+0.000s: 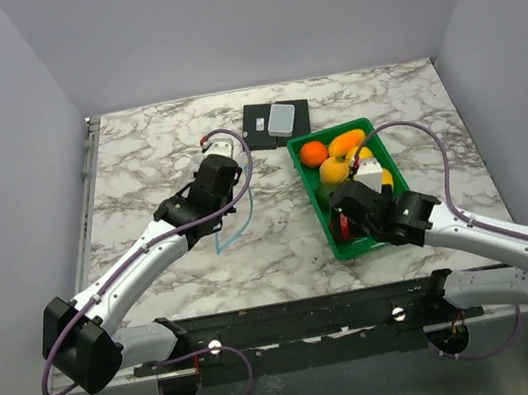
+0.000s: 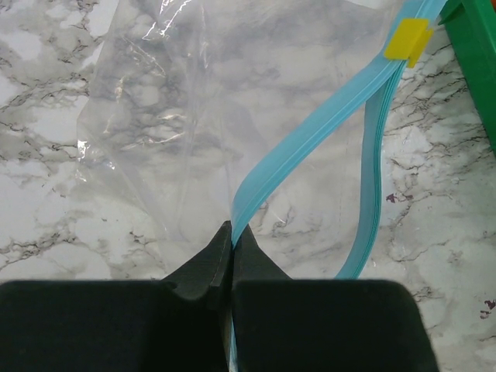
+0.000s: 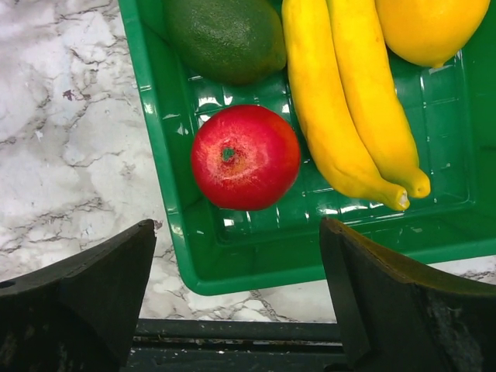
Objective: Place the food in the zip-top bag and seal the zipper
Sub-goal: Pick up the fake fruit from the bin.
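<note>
**Status: bag held open-side up, no fruit loaded yet**

- Left claw is pressed together, pinching one lip of the light-blue zipper. That lip is lifted off the other strip, so the mouth gapes.
- The zip-top bag is held with its mouth above the marble worktop, just left of the green tray. It looks empty: only marble shows through the plastic.
- Yellow slider tab sits at the far end of the zipper, near the tray corner.
- Right claw is spread wide with nothing between the fingers. It hovers over the tray's near end, roughly lined up on the red apple.
- All the fruit is in the tray: the apple, banana bunch, green fruit, yellow round fruit and orange.

My read: early stage, zero items transferred. Left to do: pick each fruit, drop it into the open mouth, then run the zipper shut. The apple looks like the first pick.
</note>
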